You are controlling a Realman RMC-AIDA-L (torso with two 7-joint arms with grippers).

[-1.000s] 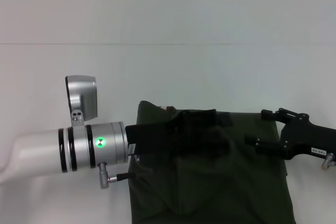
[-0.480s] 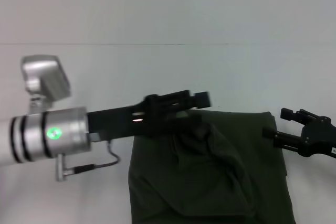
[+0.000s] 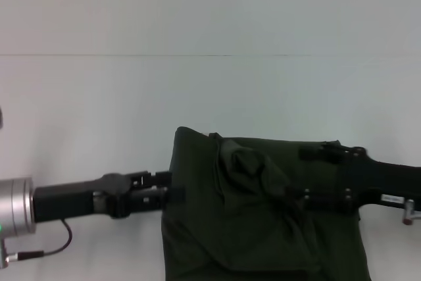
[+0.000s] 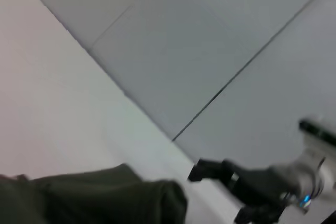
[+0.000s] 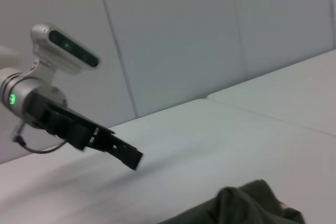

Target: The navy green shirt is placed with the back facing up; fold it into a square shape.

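Already partly folded, the navy green shirt lies on the white worktop as a rough rectangle, with a rumpled hump of loose cloth near its middle and toward its far edge. The left end effector sits at the shirt's left edge, raised well above the worktop, its fingertips clear of the cloth; whether they are apart or together cannot be told, and no fabric shows between them. The right end effector reaches in from the shirt's right side and hangs over the cloth right of the hump; its fingers merge with the dark fabric, but they are apart.

In the right wrist view the left end effector is seen beyond the shirt's bunched edge, clear of the cloth.

The shirt looks like soft, light cotton: limp, prone to drag and wrinkle, and unable to hold any shape by itself. I judge that a pinch at a layered edge or corner would serve best, one hold on each side of the shirt, catching every layer, since a hold on the hump would only lift a single ply and spoil the fold.
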